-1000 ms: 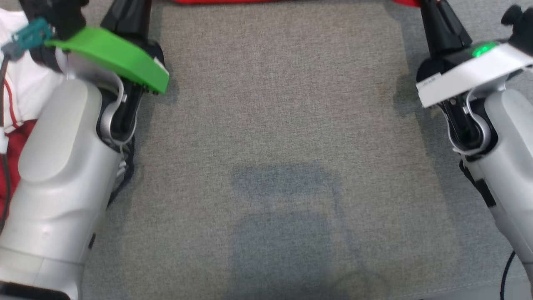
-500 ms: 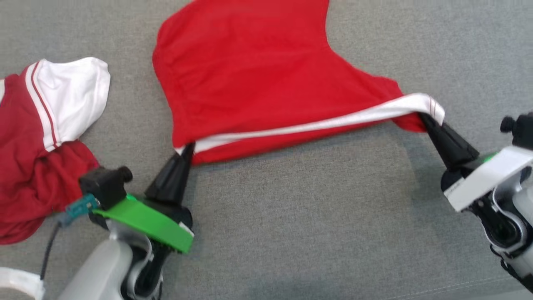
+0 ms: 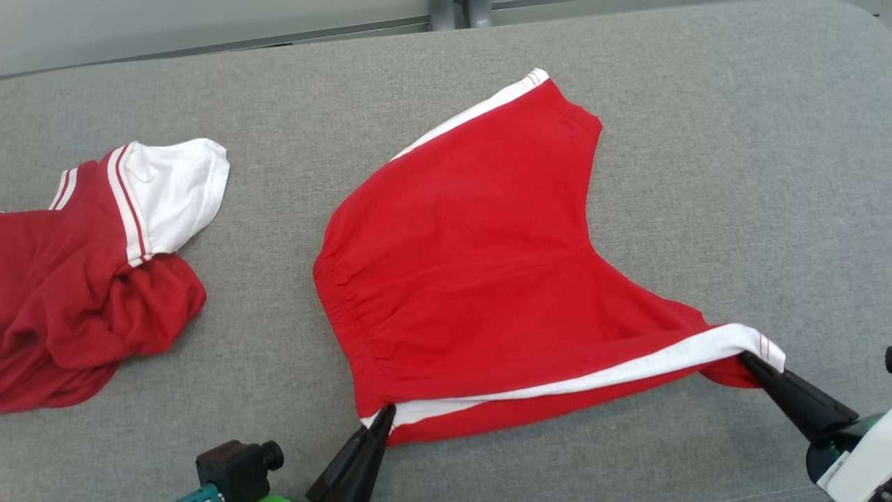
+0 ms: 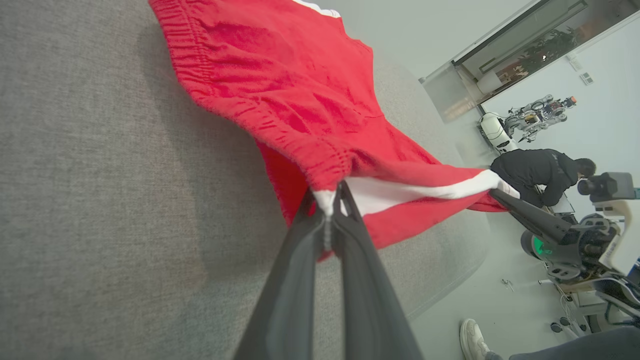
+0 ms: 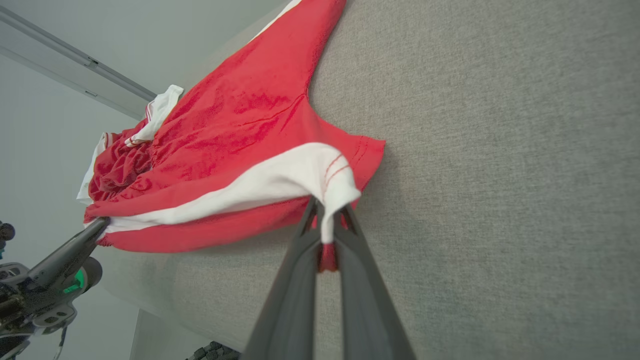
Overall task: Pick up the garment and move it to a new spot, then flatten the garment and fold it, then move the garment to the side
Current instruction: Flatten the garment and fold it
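Since your left gripper [image 3: 385, 413], seven o'clock, and right gripper [image 3: 746, 358], four o'clock, pinch the shorts [image 3: 474, 279] tight-jawed, the edge stretches taut.

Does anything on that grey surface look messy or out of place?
Yes: the dark red and white shirt lies crumpled at the left, and the bright red shorts lie skewed, near edge lifted.

Tapered black fingers [image 3: 801, 404] on left tool [image 3: 385, 413] and right tool [image 3: 747, 358], small black camera [image 3: 237, 470]
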Available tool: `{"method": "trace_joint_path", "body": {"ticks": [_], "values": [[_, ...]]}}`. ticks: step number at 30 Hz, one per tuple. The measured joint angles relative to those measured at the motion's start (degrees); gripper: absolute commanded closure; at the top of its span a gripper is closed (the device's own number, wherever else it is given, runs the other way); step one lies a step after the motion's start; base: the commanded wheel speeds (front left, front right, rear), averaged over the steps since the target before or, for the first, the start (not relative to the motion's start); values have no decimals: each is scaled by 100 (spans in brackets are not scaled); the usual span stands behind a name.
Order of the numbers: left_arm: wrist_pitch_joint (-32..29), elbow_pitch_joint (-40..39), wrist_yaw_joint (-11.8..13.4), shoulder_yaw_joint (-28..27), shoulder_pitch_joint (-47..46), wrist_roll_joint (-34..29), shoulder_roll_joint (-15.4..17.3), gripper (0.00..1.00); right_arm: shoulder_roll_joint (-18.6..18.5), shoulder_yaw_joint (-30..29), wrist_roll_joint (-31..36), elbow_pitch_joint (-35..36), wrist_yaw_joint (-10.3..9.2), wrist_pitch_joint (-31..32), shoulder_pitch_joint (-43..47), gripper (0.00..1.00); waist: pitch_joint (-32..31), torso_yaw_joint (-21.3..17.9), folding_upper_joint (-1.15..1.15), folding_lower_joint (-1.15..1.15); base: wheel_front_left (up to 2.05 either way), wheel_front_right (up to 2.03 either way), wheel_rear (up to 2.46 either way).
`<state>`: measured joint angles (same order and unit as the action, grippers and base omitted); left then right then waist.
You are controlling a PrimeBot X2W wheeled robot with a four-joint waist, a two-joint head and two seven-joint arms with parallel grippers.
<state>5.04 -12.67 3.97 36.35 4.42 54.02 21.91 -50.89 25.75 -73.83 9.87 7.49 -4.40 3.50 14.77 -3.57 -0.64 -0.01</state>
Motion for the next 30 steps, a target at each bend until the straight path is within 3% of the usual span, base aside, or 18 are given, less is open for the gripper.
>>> {"method": "trace_joint_path", "body": {"ticks": [5,10,16,23,30], "values": [[-172,-477,272,-130,29,34,100,100,-4,-377,-30,298,0,-16,-139,100,185,0,0,0,0,0,0],[-538,-715,546,-424,-581,151,108,100,420,-480,-46,159,-1,356,-1190,100,460,-3,0,0,0,0,0],[-948,-385,855,-753,-1666,90,113,100,1090,-213,164,-759,-1,1154,-2960,100,899,31,0,0,0,0,0],[-1088,277,1110,-1069,-2642,208,-160,100,1906,13,560,-1991,-1,1445,-4614,100,1318,136,0,1,0,0,0],[-1151,918,1192,-1014,-3210,189,-458,100,2182,285,937,-2782,-1,1647,-5434,100,1532,273,0,1,0,0,0]]}}
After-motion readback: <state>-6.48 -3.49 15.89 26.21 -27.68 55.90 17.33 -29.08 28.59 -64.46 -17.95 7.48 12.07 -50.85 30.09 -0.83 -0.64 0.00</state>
